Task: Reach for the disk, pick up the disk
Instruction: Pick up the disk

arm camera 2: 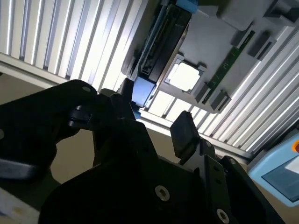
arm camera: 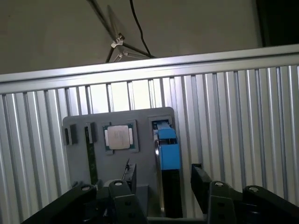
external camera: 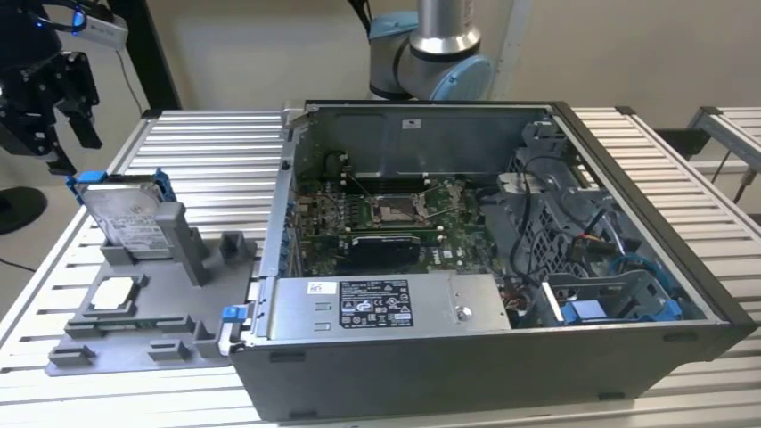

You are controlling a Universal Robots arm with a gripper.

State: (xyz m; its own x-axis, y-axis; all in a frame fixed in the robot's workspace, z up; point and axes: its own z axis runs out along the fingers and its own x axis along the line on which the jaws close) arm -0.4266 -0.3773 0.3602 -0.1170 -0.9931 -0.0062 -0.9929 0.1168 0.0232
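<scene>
— Is the claw gripping anything?
— No. The claw (external camera: pixel 71 147) is spread wide, with nothing between its fingers.
— And the disk?
— The disk (external camera: pixel 128 218) stands on edge, slightly tilted, just under the claw, its blue frame uppermost. There is a small gap between them. In the first wrist view the disk (arm camera: pixel 168 156) lines up with the gap between the fingers.
— What holds it?
— A slot in the grey holder (external camera: pixel 160 325), with a chip (external camera: pixel 116 292) lying flat beside it.
— Beyond that?
— The open case (external camera: pixel 476 366), on the exterior view's right, on the same slatted table (external camera: pixel 202 152).
</scene>
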